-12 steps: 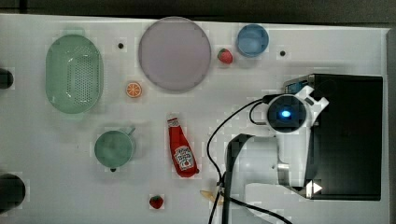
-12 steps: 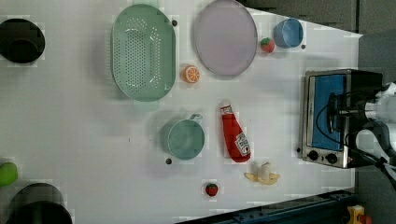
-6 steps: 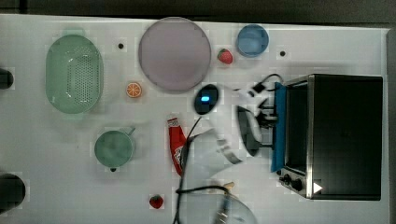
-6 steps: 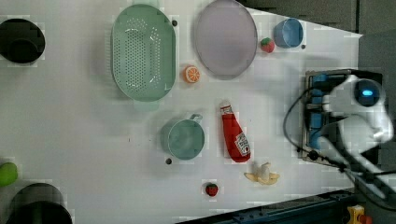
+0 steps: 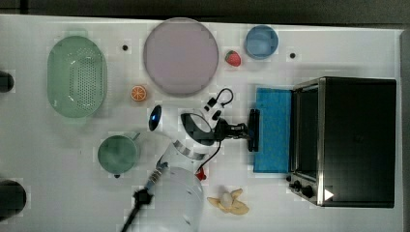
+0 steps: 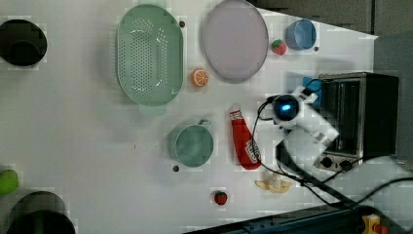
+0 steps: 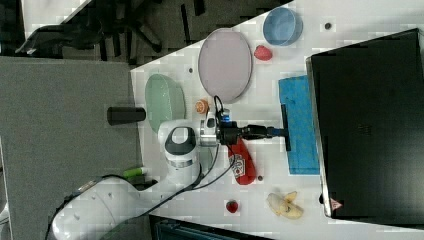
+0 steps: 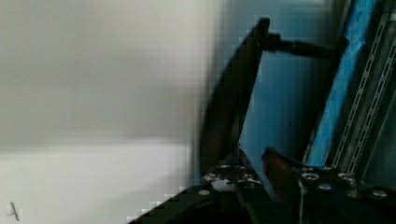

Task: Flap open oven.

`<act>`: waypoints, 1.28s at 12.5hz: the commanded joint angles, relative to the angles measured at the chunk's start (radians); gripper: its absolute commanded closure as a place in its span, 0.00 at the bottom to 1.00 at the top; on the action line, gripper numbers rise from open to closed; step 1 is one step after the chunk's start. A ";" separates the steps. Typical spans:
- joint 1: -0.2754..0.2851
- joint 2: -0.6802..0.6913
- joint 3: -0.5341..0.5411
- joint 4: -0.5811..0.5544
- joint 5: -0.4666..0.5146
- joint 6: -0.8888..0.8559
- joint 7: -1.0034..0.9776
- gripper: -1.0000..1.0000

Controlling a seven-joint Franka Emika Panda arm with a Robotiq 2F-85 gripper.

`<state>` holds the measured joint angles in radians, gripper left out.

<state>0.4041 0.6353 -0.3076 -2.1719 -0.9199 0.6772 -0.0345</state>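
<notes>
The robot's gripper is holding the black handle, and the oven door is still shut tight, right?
Not quite. The gripper does hold the black handle, but the oven door is folded down open, lying flat in front, as the top view shows.

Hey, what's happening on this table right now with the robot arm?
The robot arm's gripper is closed on the black bar handle of the oven. The blue glass door is swung down, lying about flat out in front of the oven toward the top view's left, so the inside is exposed. The door looks open with the gripper on the handle. A banana, a ketchup bottle, a green cup and other items sit around the table untouched.
</notes>
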 commanded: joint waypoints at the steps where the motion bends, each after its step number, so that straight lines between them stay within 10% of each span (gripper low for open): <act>1: 0.032 0.065 -0.017 0.095 -0.017 -0.046 0.109 0.83; 9: 0.065 0.074 -0.021 0.160 0.012 -0.091 0.168 0.83; 16: 0.046 -0.176 -0.034 0.157 0.367 -0.024 0.122 0.83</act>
<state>0.4585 0.5161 -0.3330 -2.0371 -0.5713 0.6440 0.0701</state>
